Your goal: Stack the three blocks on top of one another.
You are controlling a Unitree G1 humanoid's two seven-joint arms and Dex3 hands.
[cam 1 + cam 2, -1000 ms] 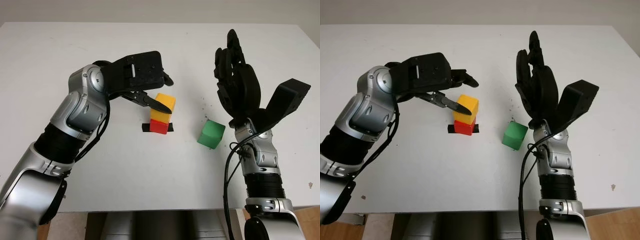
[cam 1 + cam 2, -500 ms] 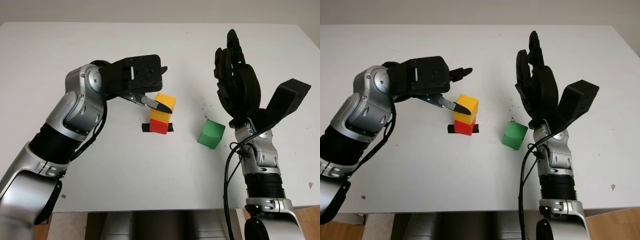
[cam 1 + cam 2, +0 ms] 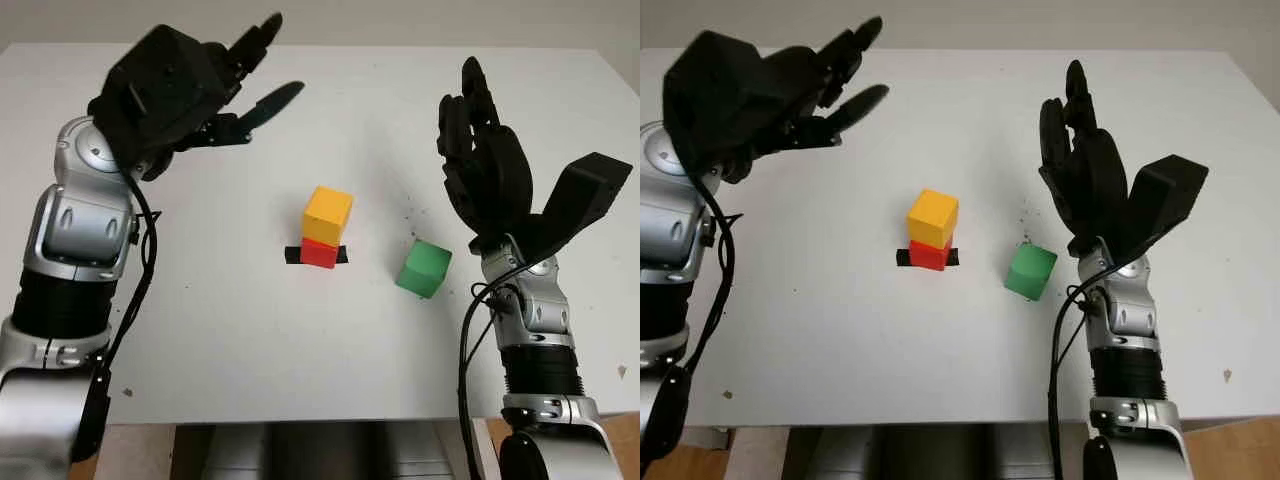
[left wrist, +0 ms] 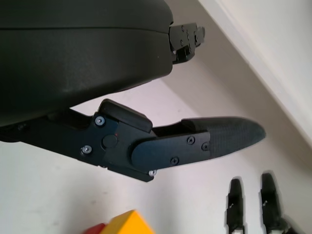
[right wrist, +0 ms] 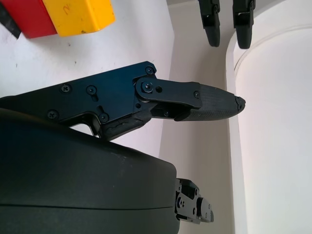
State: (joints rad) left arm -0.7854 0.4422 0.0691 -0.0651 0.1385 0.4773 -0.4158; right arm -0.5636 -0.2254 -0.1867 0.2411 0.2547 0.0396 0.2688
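Two of the three blocks are already sitting one on the other: the yellow cube-shaped block is resting on the red cube-shaped block, turned a little askew so its corners are overhanging slightly. The red one is standing on a short strip of black tape near the middle of the white tabletop. The green cube-shaped block is still lying alone on the tabletop, just beside the pair on the side toward the right edge, not touching them. So, judging by this, one placement is left: the green block needs lifting onto the yellow one.

The left hand is hanging above the far left part of the tabletop, well apart from the stack, open and carrying nothing. The right hand is poised upright above the tabletop toward its right edge, also open and empty, palm turned toward the blocks. The green block is lying near it, below the palm and a little toward the near edge, between this hand and the stack. That makes the right hand the better placed for the last pick, in my judgement.
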